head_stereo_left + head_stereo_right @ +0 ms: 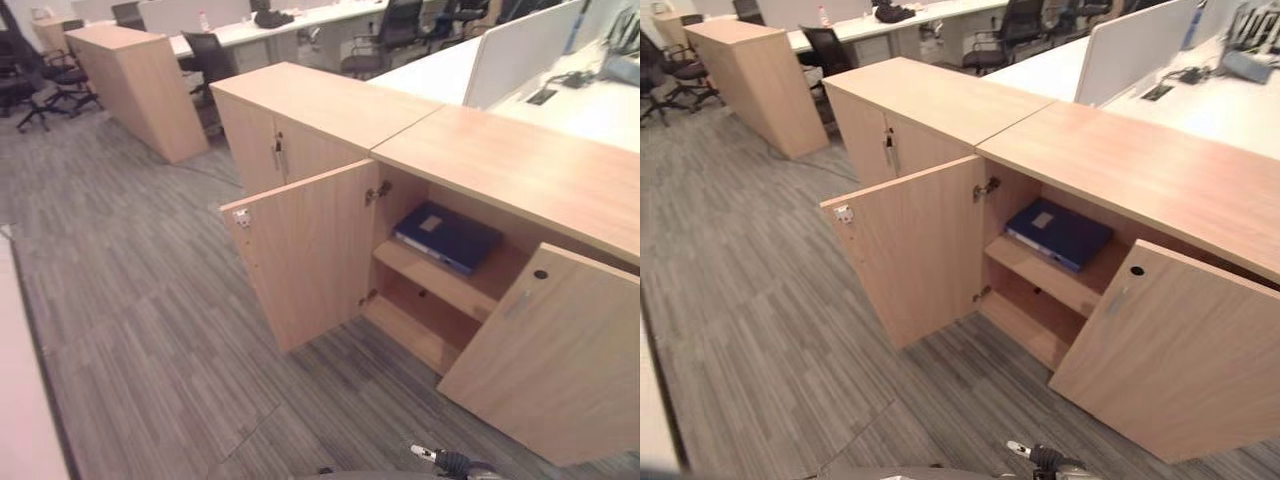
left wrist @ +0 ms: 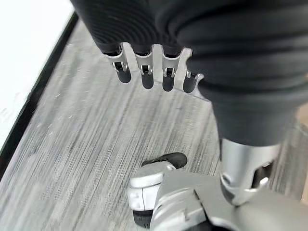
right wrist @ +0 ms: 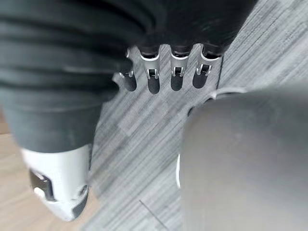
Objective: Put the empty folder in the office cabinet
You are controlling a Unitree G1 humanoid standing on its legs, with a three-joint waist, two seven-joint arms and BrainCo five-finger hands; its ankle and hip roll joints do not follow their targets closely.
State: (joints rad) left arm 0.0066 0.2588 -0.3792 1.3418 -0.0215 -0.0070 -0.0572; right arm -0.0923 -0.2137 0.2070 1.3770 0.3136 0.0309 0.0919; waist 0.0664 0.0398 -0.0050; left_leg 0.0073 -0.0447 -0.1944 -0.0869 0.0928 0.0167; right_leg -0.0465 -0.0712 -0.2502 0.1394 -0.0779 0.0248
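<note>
A dark blue folder [image 1: 447,236] lies flat on the upper shelf [image 1: 432,280] inside the open wooden office cabinet [image 1: 520,165]. Both cabinet doors stand swung out, the left door [image 1: 300,255] and the right door [image 1: 550,360]. The lower shelf [image 1: 1025,325] looks bare. My left hand [image 2: 147,77] hangs over the grey carpet with its fingers straight and nothing in it. My right hand [image 3: 153,79] hangs the same way above the carpet, fingers relaxed and holding nothing. Both hands are well away from the cabinet.
A closed cabinet [image 1: 300,110] adjoins the open one on its left, and another cabinet [image 1: 140,85] stands further back. Office chairs [image 1: 210,55] and white desks [image 1: 290,25] fill the background. Grey carpet [image 1: 150,300] stretches before the cabinet. A white edge [image 1: 15,400] runs along the left.
</note>
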